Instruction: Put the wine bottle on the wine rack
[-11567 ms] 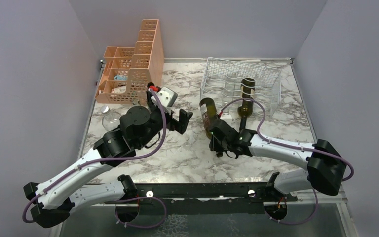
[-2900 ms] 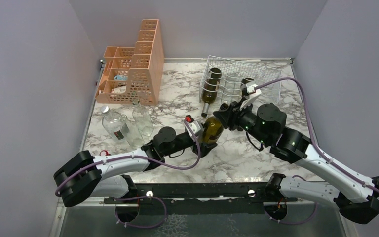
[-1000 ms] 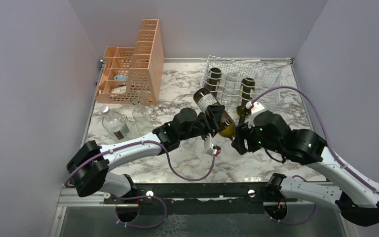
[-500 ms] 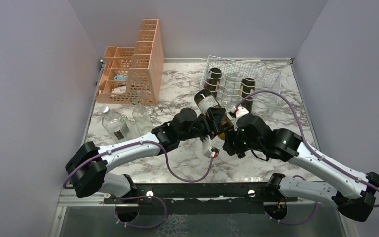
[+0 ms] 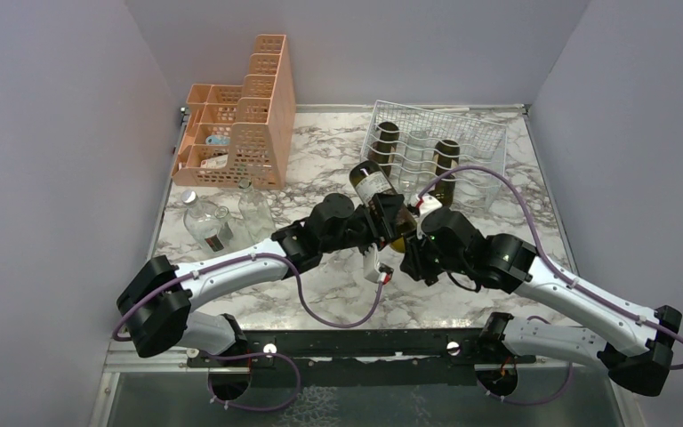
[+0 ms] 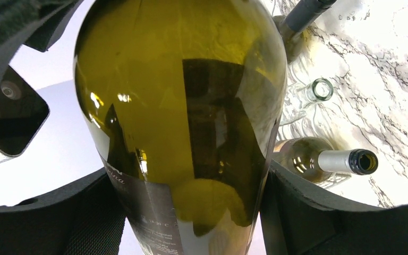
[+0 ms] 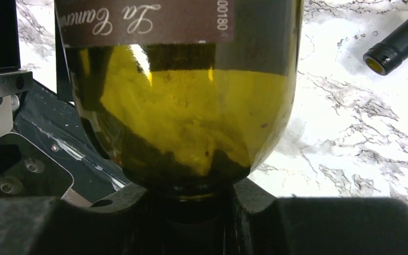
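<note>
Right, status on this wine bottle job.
Done: two dark bottles lie in the wine rack. In hand: a third wine bottle is held aloft, left gripper clamped on its body, right gripper shut at its neck end. Left: carry it to the rack and lay it in a free cradle.

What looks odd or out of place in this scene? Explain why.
The wine bottle hangs tilted above the table, gripped by both hands at once: left hand around its body, right hand on its neck. It is not on the wine rack.

Glossy glass wine bottle; polished marble-look table
</note>
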`<state>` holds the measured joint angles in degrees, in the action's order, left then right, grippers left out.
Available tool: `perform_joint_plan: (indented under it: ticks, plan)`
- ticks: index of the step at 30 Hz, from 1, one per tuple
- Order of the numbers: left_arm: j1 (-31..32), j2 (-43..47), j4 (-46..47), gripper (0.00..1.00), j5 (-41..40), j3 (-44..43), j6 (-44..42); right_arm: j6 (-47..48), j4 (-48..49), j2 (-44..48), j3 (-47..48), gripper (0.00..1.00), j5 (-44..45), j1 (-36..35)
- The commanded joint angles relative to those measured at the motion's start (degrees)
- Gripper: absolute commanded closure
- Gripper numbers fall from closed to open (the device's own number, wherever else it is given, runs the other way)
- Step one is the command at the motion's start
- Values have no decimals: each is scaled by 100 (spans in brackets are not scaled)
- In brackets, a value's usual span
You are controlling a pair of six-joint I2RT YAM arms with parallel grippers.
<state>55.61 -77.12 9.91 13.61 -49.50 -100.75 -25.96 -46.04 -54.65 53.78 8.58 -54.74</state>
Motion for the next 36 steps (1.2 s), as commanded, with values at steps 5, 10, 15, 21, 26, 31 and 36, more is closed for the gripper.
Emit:
perform_joint_plan:
  ticks: [5, 10, 15, 21, 26, 31, 36]
  plan:
    - [81, 327, 842, 1, 296, -229, 234, -419, -59, 171, 358, 99, 1284, 43]
    - [81, 403, 840, 1, 329, -227, 287, -690, -158, 429, 449, 99, 1914, 43]
    - [81, 533, 884, 1, 473, -319, 807, -1161, -498, 533, 424, 99, 2459, 43]
    - [81, 740, 1123, 1, 476, -732, 2488, -2093, -1142, 388, 259, 99, 2800, 43]
    - [86, 816, 2011, 1, 258, -767, 4182, -2490, -1377, 324, -4, 99, 2720, 44]
    - [77, 816, 2670, 1, -2029, -1023, 7373, -2772, -1476, 369, -294, 99, 2590, 48]
    - [81, 973, 2287, 1, -3529, -836, 9238, -3142, -1572, 353, -385, 99, 2563, 58]
